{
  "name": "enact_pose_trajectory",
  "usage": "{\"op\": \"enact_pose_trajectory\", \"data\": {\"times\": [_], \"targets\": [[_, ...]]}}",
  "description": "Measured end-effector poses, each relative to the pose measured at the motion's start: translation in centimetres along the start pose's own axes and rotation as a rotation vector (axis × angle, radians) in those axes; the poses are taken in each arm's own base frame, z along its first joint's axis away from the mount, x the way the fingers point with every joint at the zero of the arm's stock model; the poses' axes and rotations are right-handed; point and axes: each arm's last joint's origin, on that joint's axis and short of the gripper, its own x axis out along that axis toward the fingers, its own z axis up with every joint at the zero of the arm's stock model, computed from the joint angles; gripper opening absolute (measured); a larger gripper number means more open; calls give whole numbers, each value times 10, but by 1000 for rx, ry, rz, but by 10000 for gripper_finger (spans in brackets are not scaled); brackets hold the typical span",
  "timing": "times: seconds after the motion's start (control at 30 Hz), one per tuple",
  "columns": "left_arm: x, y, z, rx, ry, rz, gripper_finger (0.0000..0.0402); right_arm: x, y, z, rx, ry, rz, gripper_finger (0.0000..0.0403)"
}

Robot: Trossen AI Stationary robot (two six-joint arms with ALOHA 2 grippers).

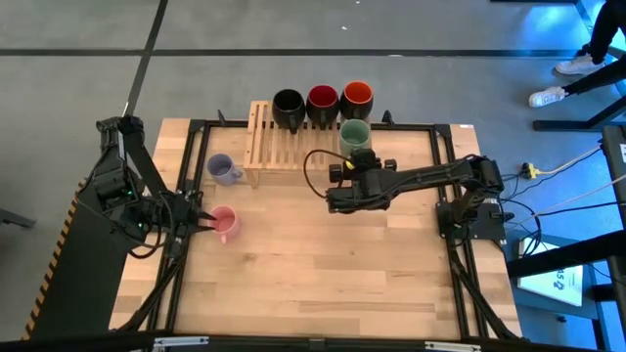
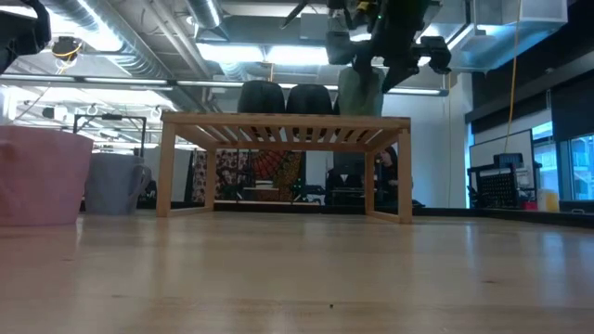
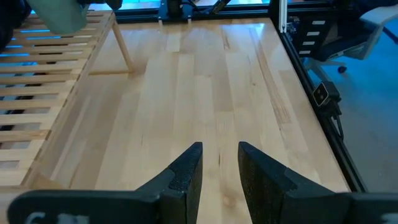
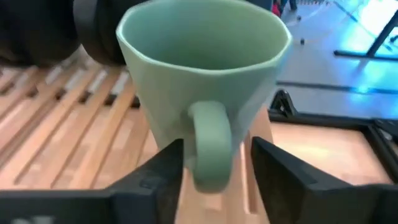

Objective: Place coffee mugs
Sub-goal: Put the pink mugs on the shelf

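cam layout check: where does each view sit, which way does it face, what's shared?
High: overhead, slanting down; both arms, wooden rack, pink mug.
Low: table height, level across; right tool above rack.
Left wrist: past left tool over bare table.
Right wrist: right tool straddles green mug handle.
Shared: green mug, rack in all.

A robotics lab: bare ceiling ducts [image 2: 139,42], strip lights [image 2: 278,56], grey concrete floor [image 1: 293,29], cables [image 1: 558,176] beside a framed wooden table [image 1: 313,264].
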Motion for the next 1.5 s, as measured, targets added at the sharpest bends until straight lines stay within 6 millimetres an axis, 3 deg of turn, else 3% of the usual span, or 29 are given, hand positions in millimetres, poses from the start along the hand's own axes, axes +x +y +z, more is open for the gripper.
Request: {"op": "enact_pose_trajectory", "data": {"times": [0.13,0.3,0.4,0.5,0.7,1.0,1.23,1.5], "targets": [[0,0,0,0,0,0,96,-17,-3,18,-47,90,-6,212],[0,0,0,1,1,0,96,-59,-7,53,-47,219,74,231],[0,0,0,4,1,-1,96,-85,0,64,-22,271,226,233],[0,0,0,4,1,0,96,-109,19,63,-14,235,445,234],[0,0,0,5,1,0,96,-134,73,27,-104,109,755,234],[0,0,0,5,6,-6,96,-123,139,-39,-148,77,958,234],[0,0,0,5,7,-6,96,-111,170,-81,-96,55,1048,234],[0,0,0,5,6,-6,96,-100,190,-112,-27,46,1108,234]]}}
